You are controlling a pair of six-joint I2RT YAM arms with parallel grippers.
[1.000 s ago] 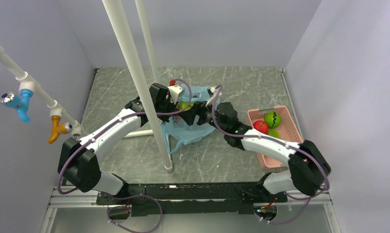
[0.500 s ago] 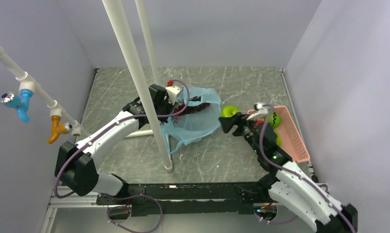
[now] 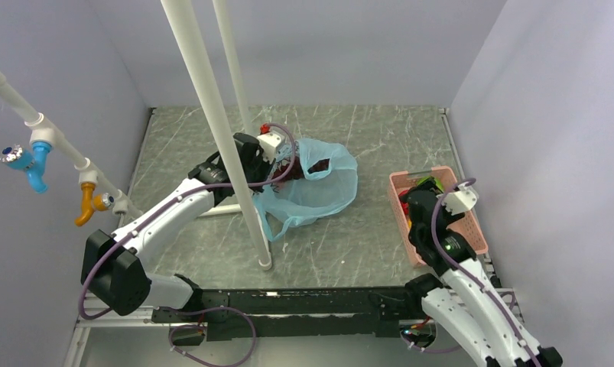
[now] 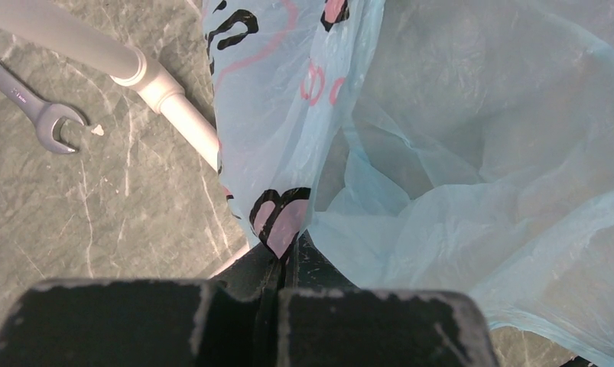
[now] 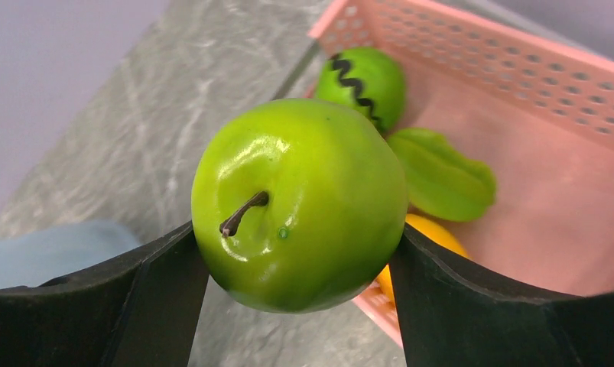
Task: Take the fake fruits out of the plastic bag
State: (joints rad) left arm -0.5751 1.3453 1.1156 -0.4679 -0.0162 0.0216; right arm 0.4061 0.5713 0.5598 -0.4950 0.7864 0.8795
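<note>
A glossy, smooth plastic green apple (image 5: 300,202) gleams between matt black jaws, a matt pink perforated plastic tray (image 5: 518,76) just beyond them; ahead of the other arm's scuffed jaws, a thin, crinkled translucent plastic bag (image 4: 456,153), a dull marbled surface (image 4: 97,199) and a metal wrench (image 4: 17,93).

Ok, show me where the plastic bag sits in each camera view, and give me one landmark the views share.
Top external: the plastic bag lies mid-table, left of the pink tray.
Left wrist: it fills the top and right, pinched in the shut left gripper.
Right wrist: a blurred pale blue patch at lower left, beside the held green apple.
Shared landmark: the grey marbled table.
</note>
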